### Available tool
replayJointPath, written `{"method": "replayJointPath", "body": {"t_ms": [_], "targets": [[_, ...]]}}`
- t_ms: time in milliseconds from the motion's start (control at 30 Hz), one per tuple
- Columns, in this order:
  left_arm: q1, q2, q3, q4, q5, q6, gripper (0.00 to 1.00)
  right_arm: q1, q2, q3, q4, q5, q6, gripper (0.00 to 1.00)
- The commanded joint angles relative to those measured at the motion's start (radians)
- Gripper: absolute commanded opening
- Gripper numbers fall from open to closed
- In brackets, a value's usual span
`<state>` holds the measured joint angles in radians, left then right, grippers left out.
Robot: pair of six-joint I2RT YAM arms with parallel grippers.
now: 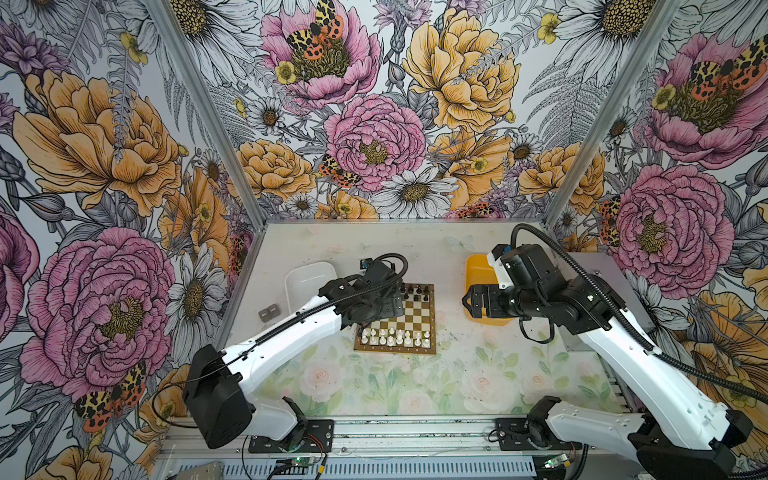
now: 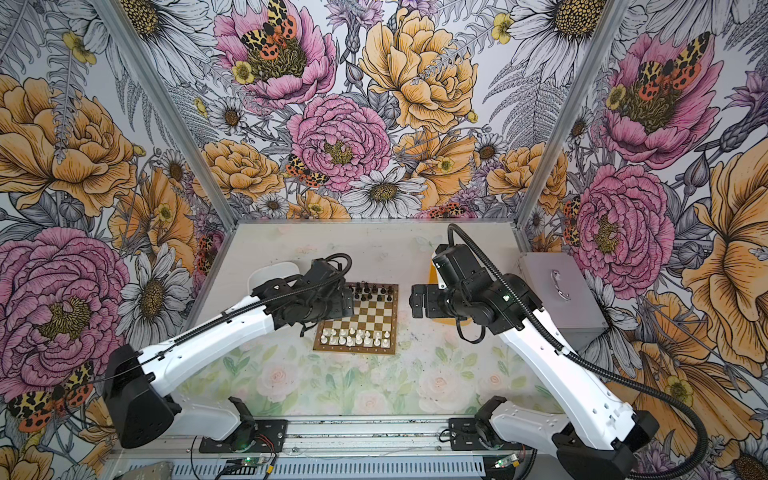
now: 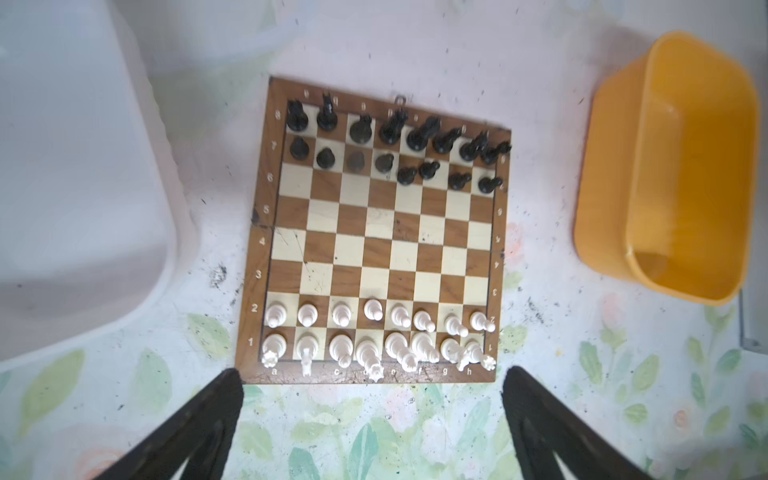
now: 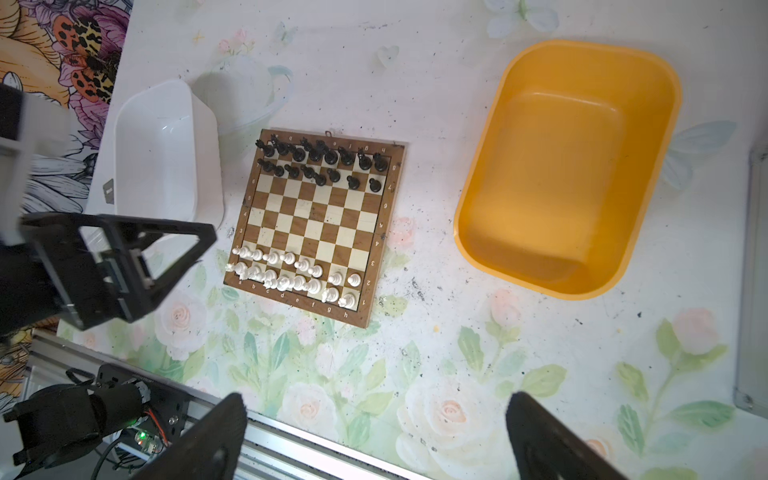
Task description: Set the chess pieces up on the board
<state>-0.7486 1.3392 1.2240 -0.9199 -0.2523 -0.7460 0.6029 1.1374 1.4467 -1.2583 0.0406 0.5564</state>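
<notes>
The left jaws, above the board (image 3: pixel 382 232), and the right jaws both stand wide apart, holding nothing.

On the board (image 3: pixel 386 245), chess pieces (image 3: pixel 306 314) fill two rows at either end.

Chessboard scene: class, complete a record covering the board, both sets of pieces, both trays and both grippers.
Board: between two trays, middle squares bare
White pieces: two full rows, edge nearest the robot
Black pieces: two full rows, far edge
White tray: left of board, looks empty
Yellow tray: right of board, looks empty
Left gripper: open, holding nothing
Right gripper: open, holding nothing
</notes>
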Motion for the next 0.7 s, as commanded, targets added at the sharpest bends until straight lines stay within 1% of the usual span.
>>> {"method": "replayJointPath", "body": {"t_ms": [0,67,167,233,300,333,400,467,567,600,667], "targets": [[0.118,-0.118,0.034,-0.062,-0.076,0.095,0.99,-0.039,0.010,0.030,0.014,0.074,-0.069,1.00],[0.226,-0.179,0.026,-0.064,-0.093,0.129,0.99,-0.079,0.007,0.019,0.034,0.107,-0.099,1.00],[0.353,-0.256,-0.004,-0.045,-0.172,0.203,0.99,-0.156,-0.009,-0.026,0.081,0.170,-0.132,1.00],[0.437,-0.288,-0.027,-0.024,-0.189,0.252,0.99,-0.232,-0.033,-0.081,0.139,0.186,-0.150,1.00],[0.530,-0.316,-0.073,0.028,-0.193,0.289,0.99,-0.314,-0.084,-0.179,0.239,0.194,-0.175,1.00],[0.560,-0.332,-0.104,0.067,-0.203,0.307,0.99,-0.347,-0.113,-0.232,0.293,0.204,-0.188,1.00],[0.595,-0.373,-0.206,0.202,-0.248,0.366,0.99,-0.406,-0.171,-0.345,0.404,0.243,-0.219,1.00],[0.610,-0.419,-0.314,0.346,-0.295,0.411,0.99,-0.448,-0.203,-0.442,0.495,0.266,-0.255,1.00],[0.617,-0.487,-0.485,0.597,-0.334,0.497,0.99,-0.472,-0.239,-0.575,0.643,0.315,-0.313,1.00],[0.620,-0.504,-0.537,0.666,-0.358,0.513,0.99,-0.479,-0.244,-0.618,0.689,0.330,-0.320,1.00],[0.637,-0.523,-0.604,0.760,-0.385,0.534,0.99,-0.496,-0.239,-0.677,0.764,0.320,-0.324,1.00]]}}
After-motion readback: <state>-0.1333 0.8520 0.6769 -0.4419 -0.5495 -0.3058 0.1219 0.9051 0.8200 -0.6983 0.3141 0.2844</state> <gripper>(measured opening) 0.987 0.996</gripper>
